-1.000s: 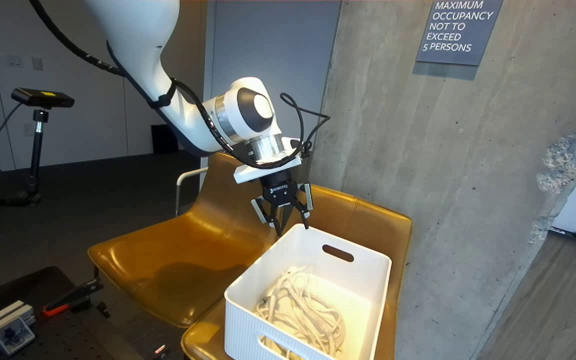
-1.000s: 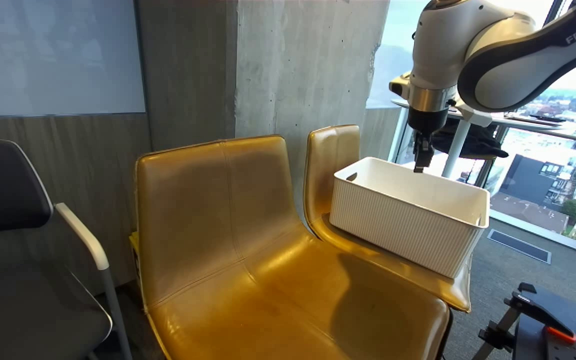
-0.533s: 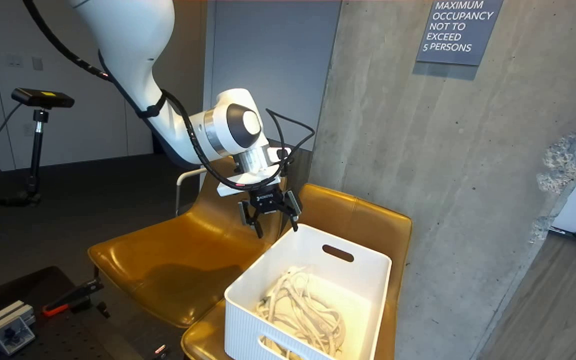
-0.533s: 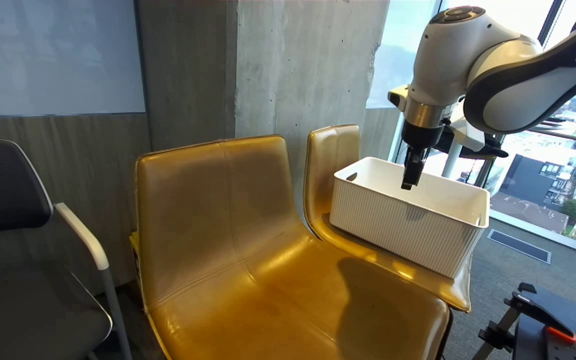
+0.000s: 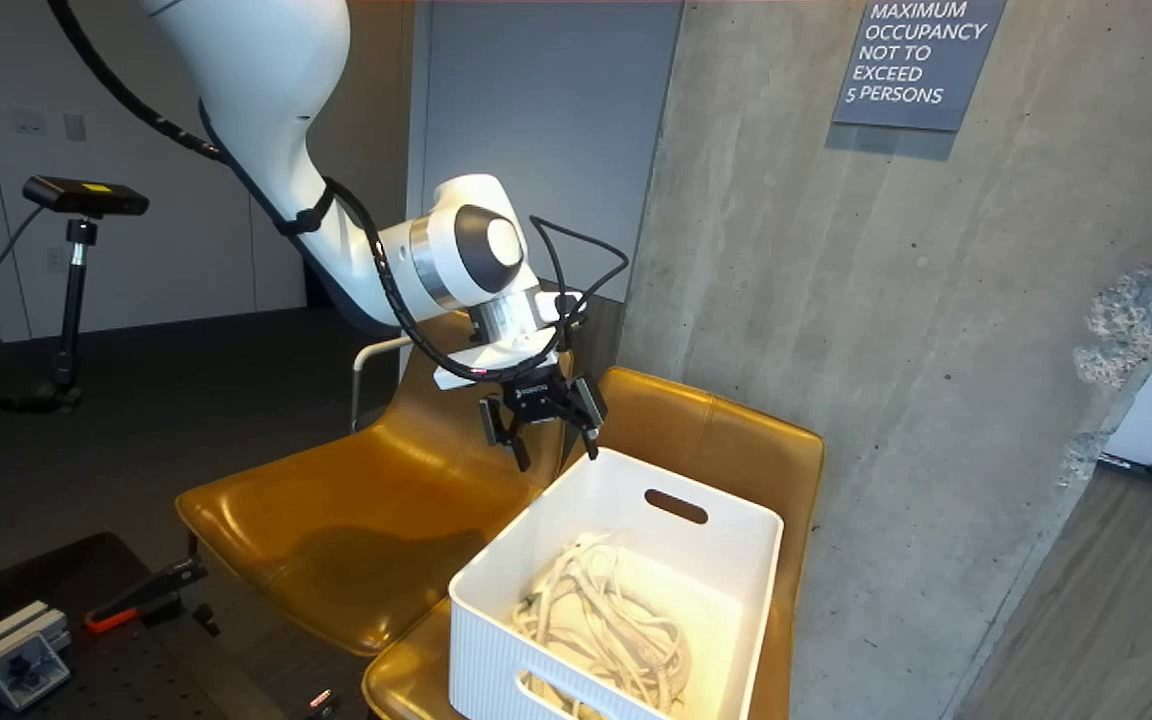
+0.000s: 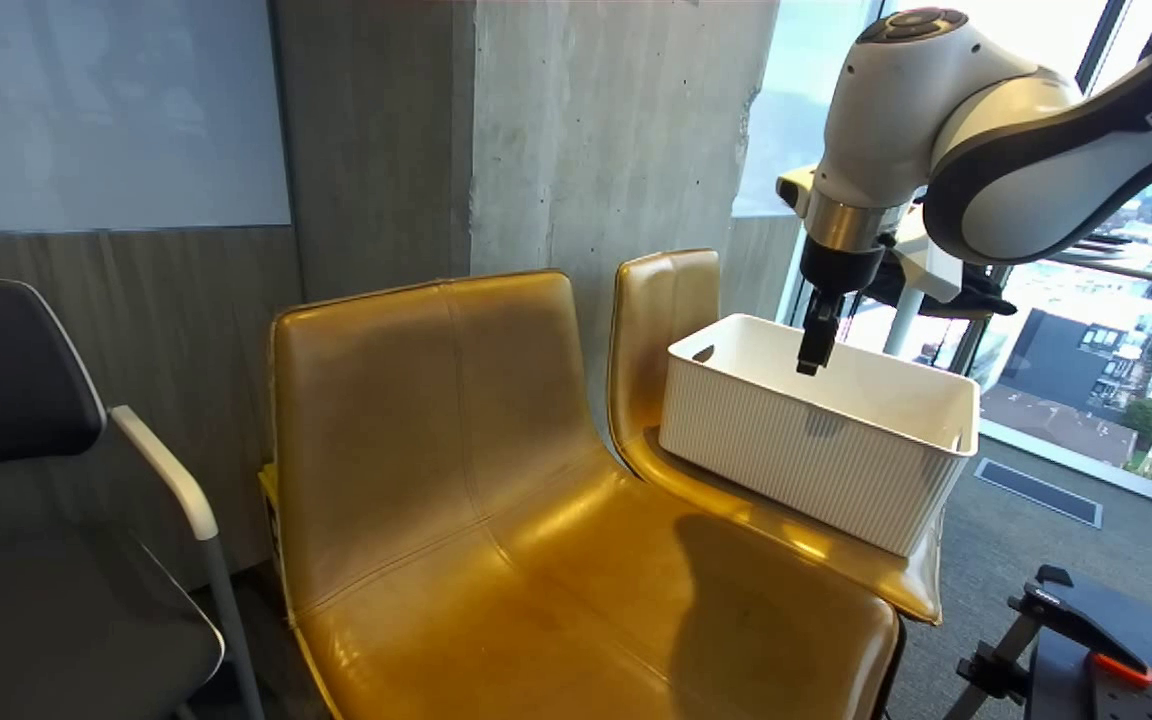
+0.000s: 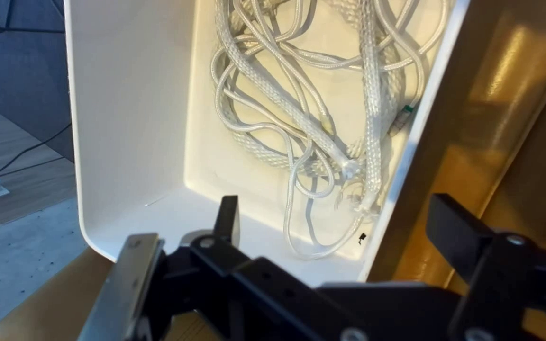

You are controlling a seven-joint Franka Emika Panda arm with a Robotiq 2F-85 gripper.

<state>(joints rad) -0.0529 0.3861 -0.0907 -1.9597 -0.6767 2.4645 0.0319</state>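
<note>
My gripper (image 7: 334, 201) stands wide open with nothing between its fingers. Below it in the wrist view is a white bin (image 7: 131, 94) with tangled cream rope (image 7: 277, 92) on its floor. One fingertip (image 7: 228, 210) appears over the inside of the bin, the opposite fingertip (image 7: 453, 227) over the tan seat outside it, and a side rim runs between them. In an exterior view the gripper (image 5: 559, 460) hangs at the far left corner of the bin (image 5: 721, 540). From another side, the gripper (image 6: 808, 365) shows above the ribbed bin (image 6: 786, 450), whose contents are hidden there.
The bin rests on a tan chair (image 6: 666, 340), and a second tan chair (image 6: 426, 430) stands beside it. A concrete pillar (image 5: 896, 320) rises behind. A camera (image 5: 86, 195) on a stand and a red-and-black clamp (image 5: 141, 595) lie toward the left.
Over the second my gripper came down and moved left in an exterior view, and its fingers spread wider. In the last half second it barely shifted. Bin and rope stayed put.
</note>
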